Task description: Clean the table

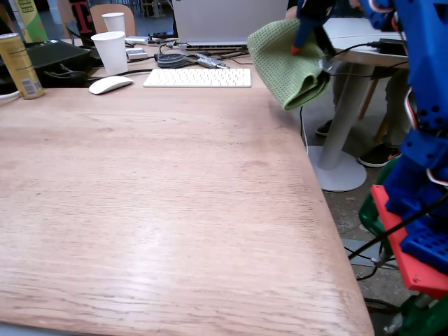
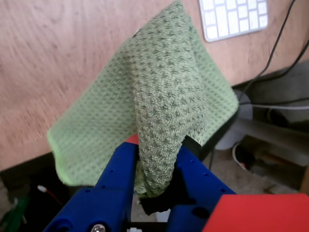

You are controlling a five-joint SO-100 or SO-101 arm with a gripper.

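1. My gripper (image 2: 153, 186) is clamped on a fold of the green waffle cloth (image 1: 283, 61), which hangs free in the air.
2. In the fixed view the cloth sits above the far right corner of the table (image 1: 161, 210), clear of the wood; the wrist view shows it draped over the table edge line.
3. I judge the wiping has not begun: this is the carry-in step.
4. Next I must lower until the cloth touches the wood, staying clear of the keyboard (image 1: 198, 77).
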